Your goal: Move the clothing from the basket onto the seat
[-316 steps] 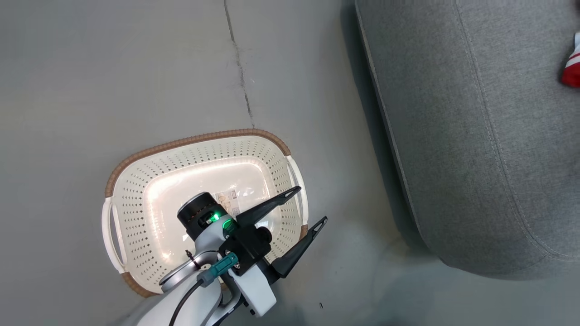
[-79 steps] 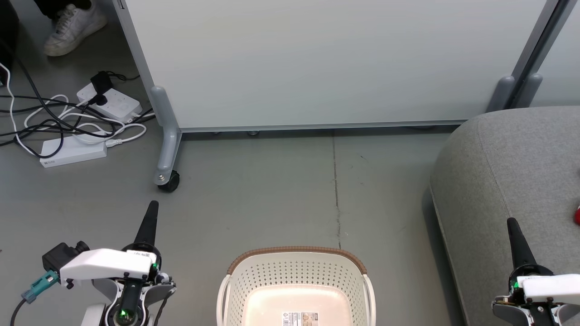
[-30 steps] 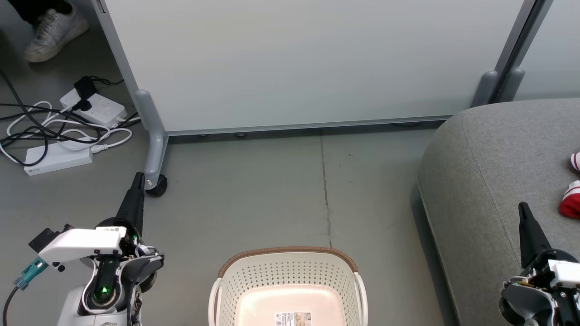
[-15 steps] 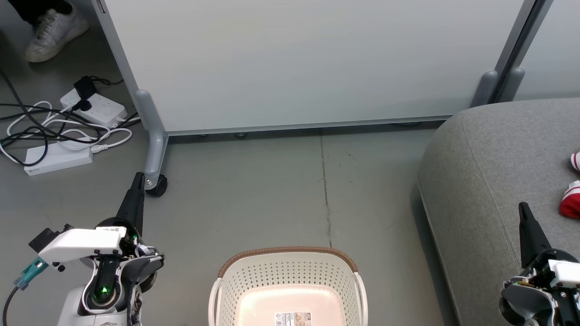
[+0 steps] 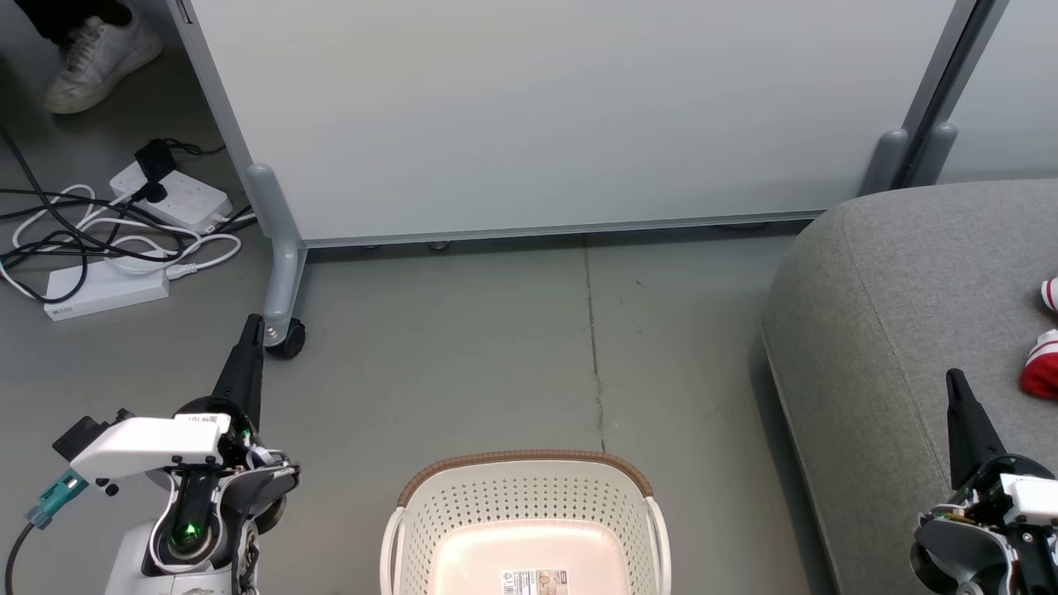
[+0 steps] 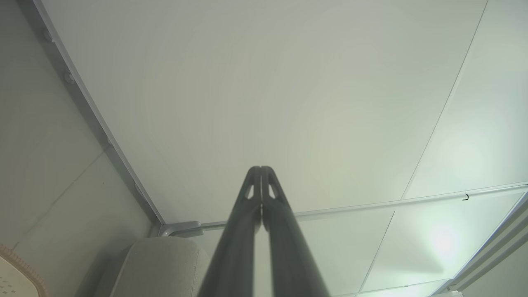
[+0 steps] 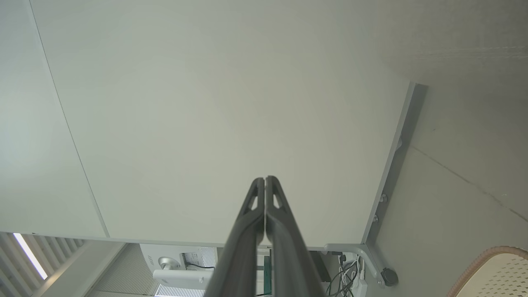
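Left gripper and right gripper are sitting pinched shut, empty; red clothing is bunching on rounded grey fabric seat, right of perforated basket.

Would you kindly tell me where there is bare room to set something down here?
Free: the floor between the basket, the partition panel and the seat; also the seat's cushion left of the clothing. Crowded: the far-left corner, with cables and power strips.
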{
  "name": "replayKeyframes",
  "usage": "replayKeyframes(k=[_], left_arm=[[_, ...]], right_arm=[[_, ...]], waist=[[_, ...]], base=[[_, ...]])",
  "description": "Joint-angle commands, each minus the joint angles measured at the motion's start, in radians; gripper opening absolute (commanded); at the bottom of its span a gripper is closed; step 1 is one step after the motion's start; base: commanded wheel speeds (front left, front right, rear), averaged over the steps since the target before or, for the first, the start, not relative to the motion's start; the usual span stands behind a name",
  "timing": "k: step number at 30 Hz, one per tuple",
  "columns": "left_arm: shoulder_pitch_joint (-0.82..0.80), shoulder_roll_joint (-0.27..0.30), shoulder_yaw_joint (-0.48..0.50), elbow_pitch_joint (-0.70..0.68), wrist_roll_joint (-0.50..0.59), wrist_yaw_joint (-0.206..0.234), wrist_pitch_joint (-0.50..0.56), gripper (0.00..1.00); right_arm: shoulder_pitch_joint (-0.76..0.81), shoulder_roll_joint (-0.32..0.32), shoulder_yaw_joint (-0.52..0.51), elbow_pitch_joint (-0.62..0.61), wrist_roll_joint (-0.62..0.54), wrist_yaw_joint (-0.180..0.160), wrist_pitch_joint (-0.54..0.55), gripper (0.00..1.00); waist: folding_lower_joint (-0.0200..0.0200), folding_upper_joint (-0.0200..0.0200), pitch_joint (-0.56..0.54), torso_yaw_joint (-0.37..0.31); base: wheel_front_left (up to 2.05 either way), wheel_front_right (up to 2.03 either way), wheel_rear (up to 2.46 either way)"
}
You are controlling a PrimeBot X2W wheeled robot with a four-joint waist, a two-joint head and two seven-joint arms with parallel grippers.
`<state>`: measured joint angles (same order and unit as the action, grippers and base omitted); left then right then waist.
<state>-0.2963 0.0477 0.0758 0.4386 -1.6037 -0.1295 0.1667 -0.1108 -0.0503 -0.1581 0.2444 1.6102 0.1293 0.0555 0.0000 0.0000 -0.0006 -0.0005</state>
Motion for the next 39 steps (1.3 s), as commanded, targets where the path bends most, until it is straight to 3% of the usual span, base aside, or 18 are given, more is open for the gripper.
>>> replayKeyframes(k=[1, 39], left_arm=[[-0.016, 0.005, 0.003, 0.001, -0.001, -0.004, 0.001, 0.00], [-0.016, 0.005, 0.003, 0.000, -0.001, -0.004, 0.001, 0.00]], right_arm=[[-0.005, -0.008, -0.003, 0.003, 0.003, 0.002, 0.003, 0.00], [-0.004, -0.010, 0.000, 0.002, 0.005, 0.003, 0.000, 0.00]], waist=[[0.0000, 0.0000, 0.000, 0.000], [0.0000, 0.0000, 0.000, 0.000]], base=[[0.00, 0.00, 0.00], [0.00, 0.00, 0.00]])
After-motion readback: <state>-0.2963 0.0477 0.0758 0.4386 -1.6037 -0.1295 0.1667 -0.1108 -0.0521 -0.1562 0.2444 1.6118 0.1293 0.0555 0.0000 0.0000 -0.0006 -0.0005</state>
